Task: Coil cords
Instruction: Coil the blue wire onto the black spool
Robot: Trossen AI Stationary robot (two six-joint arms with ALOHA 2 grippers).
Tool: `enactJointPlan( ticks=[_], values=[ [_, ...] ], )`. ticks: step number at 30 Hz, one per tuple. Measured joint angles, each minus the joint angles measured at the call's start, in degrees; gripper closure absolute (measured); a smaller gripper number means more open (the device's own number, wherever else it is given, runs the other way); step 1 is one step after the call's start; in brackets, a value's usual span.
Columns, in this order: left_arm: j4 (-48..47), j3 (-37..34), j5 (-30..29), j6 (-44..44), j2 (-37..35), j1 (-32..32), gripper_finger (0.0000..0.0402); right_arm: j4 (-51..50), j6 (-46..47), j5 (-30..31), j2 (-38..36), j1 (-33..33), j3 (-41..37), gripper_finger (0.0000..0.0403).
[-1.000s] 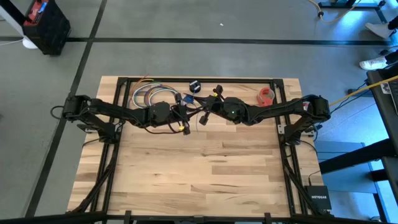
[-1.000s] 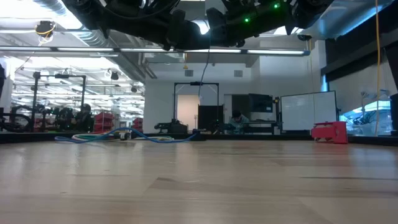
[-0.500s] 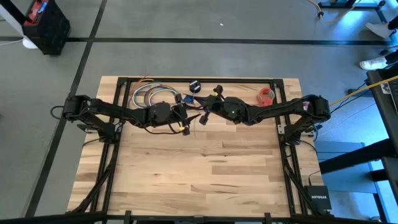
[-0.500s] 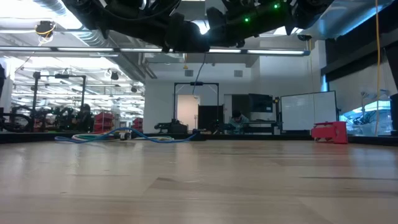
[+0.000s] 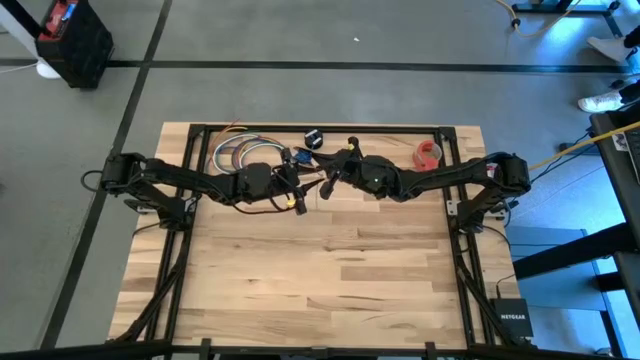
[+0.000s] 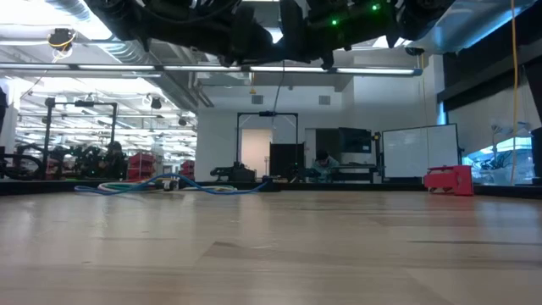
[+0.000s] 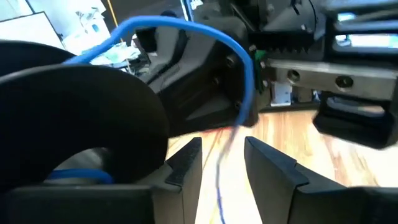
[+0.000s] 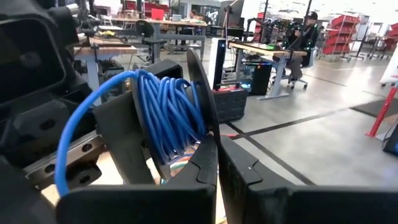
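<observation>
A thin blue cord (image 8: 168, 115) is wound on a black spool (image 7: 81, 124), which hangs in the air over the table's far middle. My right gripper (image 8: 216, 158) is shut on the spool. One loop of the cord (image 7: 186, 28) arcs off the spool and runs down between the fingers of my left gripper (image 7: 221, 165), which stand open on either side of it; I cannot tell whether they touch it. In the high view the two grippers meet (image 5: 318, 183). In the low view a thin stretch of cord (image 6: 282, 85) hangs below them. My right gripper pinches the rim of the spool's thin flange (image 8: 202, 134) between its two fingers. It comes roughly level from the table's right side. The spool is lifted clear of the table, its wound cord beside the fingers.
A bundle of thicker multicoloured cables (image 5: 240, 152) lies at the far left. A small black object (image 5: 313, 138) sits by the far edge, and a small red object (image 5: 428, 154) at the far right. The wooden tabletop (image 5: 330, 270) stretches toward the near edge.
My right gripper has turned a little at the wrist with the spool, staying over the table's far middle. The hanging stretch of cord has swayed slightly.
</observation>
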Motion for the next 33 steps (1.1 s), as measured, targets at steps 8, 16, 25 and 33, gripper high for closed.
enactJointPlan(
  ticks=[8, 16, 25, 33],
  values=[
    [-2.85, 0.01, -0.25, 4.56, -0.4, -2.04, 0.029, -0.56, -1.67, 1.86, 0.04, 0.11, 0.0, 0.0398],
    [-7.85, 0.06, -3.33, 4.23, -1.99, -3.43, 0.029, -0.11, -2.17, 2.84, 0.04, 0.07, 0.22, 0.0397],
    [-5.74, 0.0, -11.09, 5.14, 2.01, -2.54, 0.029, -0.24, -2.31, 3.01, 0.04, 0.07, 0.2, 0.0397],
    [-6.35, 0.03, -13.61, 5.99, 0.09, -6.46, 0.029, -0.8, -2.76, 2.78, 0.04, 0.07, 0.15, 0.0397]
  ],
)
